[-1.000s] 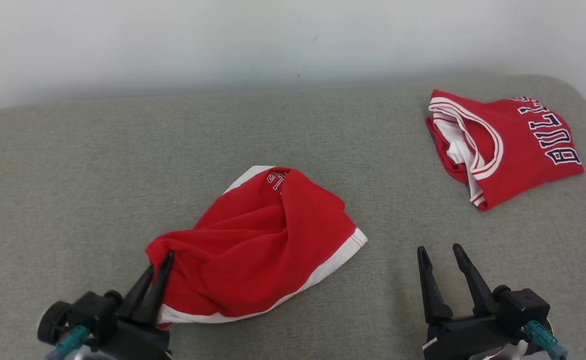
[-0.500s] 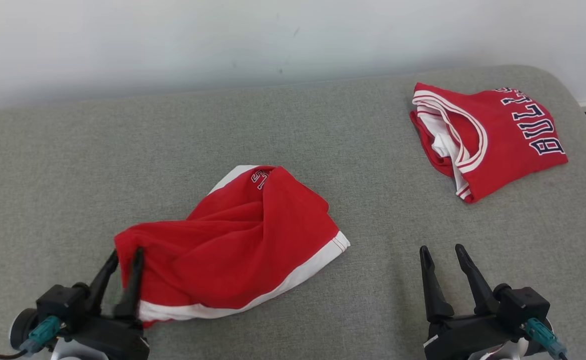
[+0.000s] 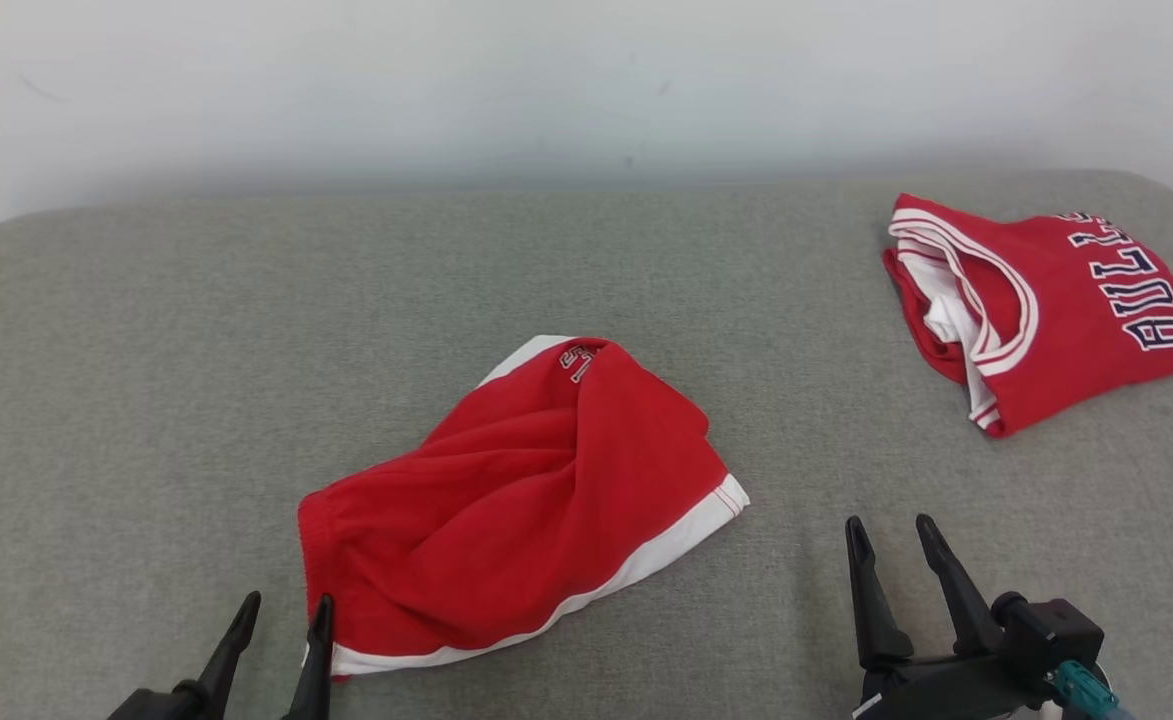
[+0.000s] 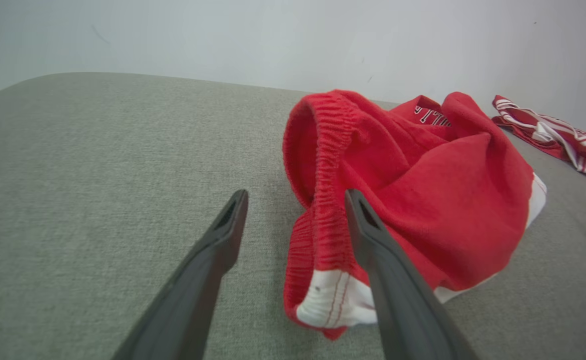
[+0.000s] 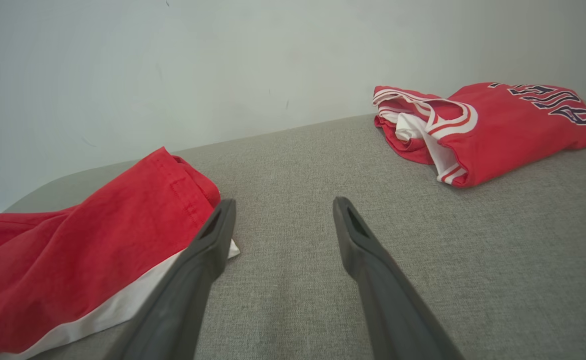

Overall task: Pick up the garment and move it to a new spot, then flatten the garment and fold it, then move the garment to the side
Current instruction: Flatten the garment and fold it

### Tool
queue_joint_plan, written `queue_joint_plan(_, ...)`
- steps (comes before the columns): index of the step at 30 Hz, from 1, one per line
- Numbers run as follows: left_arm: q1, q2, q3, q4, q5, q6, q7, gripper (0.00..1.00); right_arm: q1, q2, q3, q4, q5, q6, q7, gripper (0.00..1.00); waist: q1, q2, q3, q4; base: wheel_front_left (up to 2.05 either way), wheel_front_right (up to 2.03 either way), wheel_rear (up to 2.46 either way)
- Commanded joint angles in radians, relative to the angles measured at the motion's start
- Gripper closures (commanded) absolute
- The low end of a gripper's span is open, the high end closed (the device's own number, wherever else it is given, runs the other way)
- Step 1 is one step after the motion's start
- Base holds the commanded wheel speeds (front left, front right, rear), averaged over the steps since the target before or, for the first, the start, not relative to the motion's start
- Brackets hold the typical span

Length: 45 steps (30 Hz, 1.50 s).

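My left fingers [image 3: 318,650] are spread wide and pinch nothing. They sit low at the near left edge of the surface [image 3: 146,350], tips pointing away from me. In the left wrist view the elastic waistband of the shorts [image 4: 422,200] stands up in a loop in the gap between the left fingers [image 4: 372,245] - one finger crosses in front of the red cloth, though I cannot tell whether it touches.

My right fingers [image 3: 866,600] are spread just as wide, with bare grey fabric between them. In the right wrist view the white-trimmed hem of the shorts [image 5: 98,260] lies just beside the right fingers [image 5: 357,240], on their left.

The shorts [image 3: 526,500] lie crumpled and twisted near the middle of the surface, closer to my left side - red, with a white band along the near edge and small lettering at the far end.

A folded red jersey [image 3: 1066,320] with dark lettering and white-striped trim rests at the far right corner, well apart from the shorts. A pale wall [image 3: 546,90] runs behind the surface.
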Motion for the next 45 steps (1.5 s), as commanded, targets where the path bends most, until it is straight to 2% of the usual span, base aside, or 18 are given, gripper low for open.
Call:
queue_joint_plan(1, 0.029, -0.01, 0.01, -0.025, 0.015, 0.003, -0.004, 0.0, 0.015, -0.003, -0.004, -0.003, 0.001, 0.001, -0.004, 0.0, 0.0001, -0.0001, -0.014, 0.022, 0.0, 0.0, 0.0)
queue_joint_plan(6, 0.106, -0.044, 0.034, -0.151, 0.028, 0.012, -0.004, 0.0, 0.036, -0.01, -0.008, -0.012, 0.003, 0.001, -0.004, 0.0, 0.0001, -0.0001, -0.039, 0.053, 0.0, 0.0, 0.0)
queue_joint_plan(12, 0.171, -0.057, 0.054, -0.266, 0.046, 0.076, -0.004, 0.0, 0.052, -0.009, -0.018, -0.031, -0.019, 0.001, -0.004, 0.0, 0.0001, -0.0001, -0.081, 0.061, 0.0, 0.0, 0.0)
queue_joint_plan(20, 0.209, -0.059, 0.055, -0.313, 0.044, 0.126, -0.004, 0.0, 0.092, 0.01, -0.06, -0.062, -0.037, 0.001, -0.004, 0.0, 0.0001, -0.0001, -0.108, 0.05, 0.0, 0.0, 0.0)
queue_joint_plan(27, 0.232, -0.057, 0.037, -0.281, 0.098, 0.096, -0.004, 0.0, 0.114, 0.013, -0.069, -0.079, -0.084, 0.001, -0.004, 0.0, 0.0001, -0.0001, -0.125, 0.048, 0.0, 0.0, 0.0)
queue_joint_plan(45, 0.24, -0.058, 0.02, -0.254, 0.095, 0.094, -0.004, 0.0, 0.1, 0.013, -0.068, -0.036, -0.114, 0.001, 0.001, 0.0, 0.0001, -0.0001, -0.131, 0.06, 0.0, 0.0, 0.0)
